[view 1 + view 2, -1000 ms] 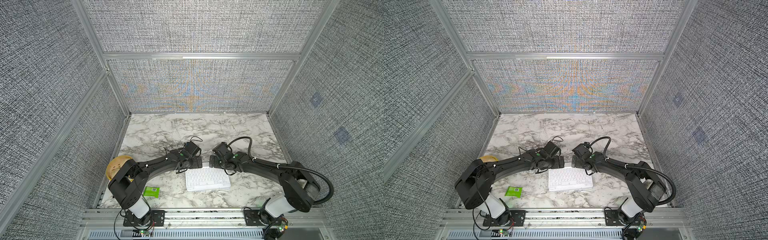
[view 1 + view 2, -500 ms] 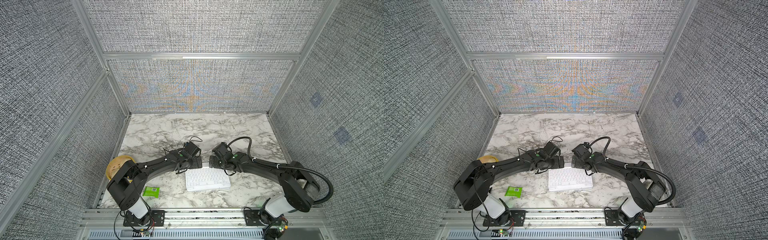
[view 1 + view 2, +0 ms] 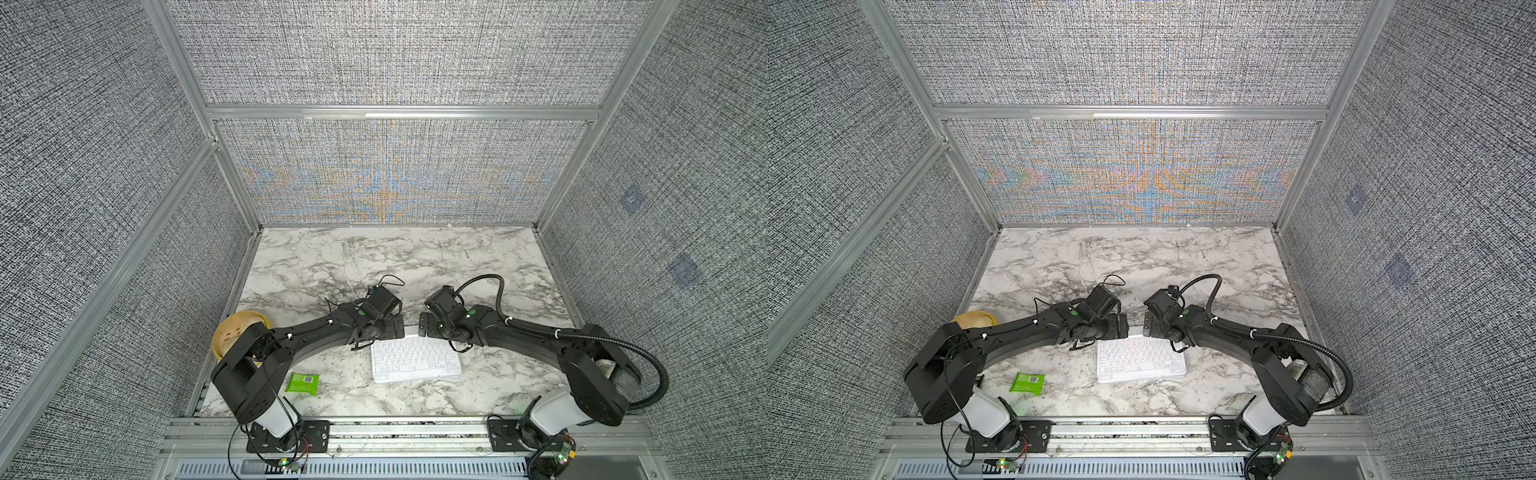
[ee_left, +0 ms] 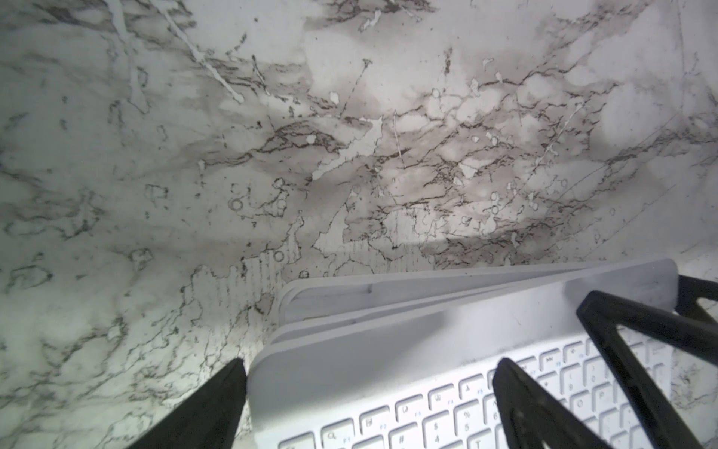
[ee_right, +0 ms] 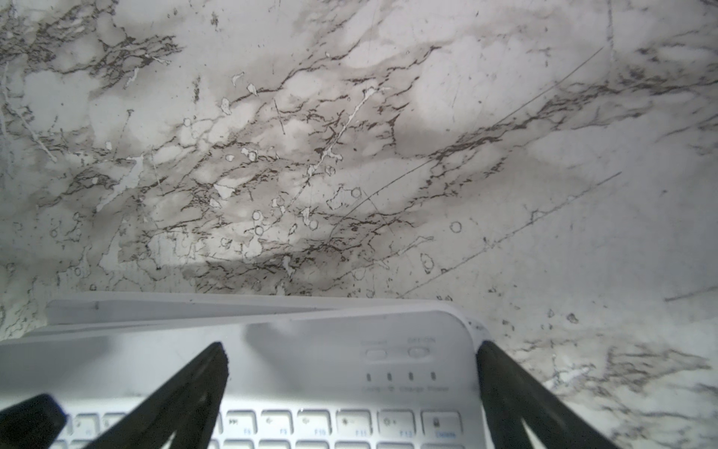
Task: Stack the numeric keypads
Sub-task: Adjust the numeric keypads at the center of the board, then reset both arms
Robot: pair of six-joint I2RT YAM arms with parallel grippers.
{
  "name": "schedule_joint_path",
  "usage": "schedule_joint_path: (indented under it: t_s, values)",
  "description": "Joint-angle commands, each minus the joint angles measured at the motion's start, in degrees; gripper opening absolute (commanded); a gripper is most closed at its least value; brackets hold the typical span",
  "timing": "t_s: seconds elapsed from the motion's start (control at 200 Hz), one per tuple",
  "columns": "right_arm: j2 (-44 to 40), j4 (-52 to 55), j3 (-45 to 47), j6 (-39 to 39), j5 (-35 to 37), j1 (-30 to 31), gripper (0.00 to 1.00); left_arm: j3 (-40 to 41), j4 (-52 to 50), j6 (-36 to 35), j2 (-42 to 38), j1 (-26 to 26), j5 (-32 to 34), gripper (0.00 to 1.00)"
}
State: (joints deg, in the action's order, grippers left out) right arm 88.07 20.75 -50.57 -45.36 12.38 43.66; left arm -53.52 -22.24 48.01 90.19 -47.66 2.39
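The numeric keypads lie in one pile [image 3: 415,359] [image 3: 1140,360] near the table's front middle, a white-keyed one on top. The wrist views show several thin white frames [image 4: 447,307] [image 5: 175,311] slightly fanned under it, their keys hidden. My left gripper [image 3: 397,326] [image 3: 1121,326] [image 4: 367,363] stands open over the pile's far left corner, one finger off the edge and one over the keys. My right gripper [image 3: 424,330] [image 3: 1147,328] [image 5: 349,348] stands open over the far right corner, straddling it the same way. Neither holds anything.
A small green packet [image 3: 302,382] [image 3: 1027,382] lies front left of the pile. A round yellow basket [image 3: 232,336] [image 3: 974,319] sits at the left edge, partly behind the left arm. Marble table [image 3: 374,257] is walled on three sides.
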Motion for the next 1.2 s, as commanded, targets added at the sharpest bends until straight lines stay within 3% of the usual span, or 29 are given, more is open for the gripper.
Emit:
schedule_joint_path:
  t_s: [0.0, 0.375, 0.545, 0.695, 0.905, 1.08, 1.19]
  values:
    - [-0.1, -0.4, 0.3, -0.7, -0.3, 0.3, 0.99, 0.1, 1.9, 0.5, -0.4, -0.2, -1.4, 0.99]
    - [-2.6, -0.1, 0.6, 0.6, 2.6, 0.3, 0.99, -2.7, -1.8, -2.9, -2.4, -0.2, 2.9, 0.99]
    - [-5.7, 0.8, 0.0, 4.7, 8.1, 0.0, 0.99, -5.6, -4.4, -8.8, -4.7, 0.7, 12.7, 0.99]
    - [-9.5, 2.7, -1.2, 10.6, 14.8, -1.3, 0.99, -7.5, -4.3, -17.3, -7.3, 4.4, 22.2, 0.99]
    - [-18.5, 3.4, 0.8, 15.2, 21.2, -5.4, 0.99, -2.4, 6.5, -31.0, -13.0, 17.1, 31.7, 0.99]
    - [-28.0, 1.0, 6.9, 17.0, 23.9, -9.2, 0.99, 7.0, 19.5, -34.5, -17.0, 33.7, 24.5, 0.99]
    - [-32.8, -0.1, 9.9, 18.0, 24.2, -11.2, 0.99, 15.0, 33.4, -40.5, -16.5, 38.3, 22.9, 0.99]
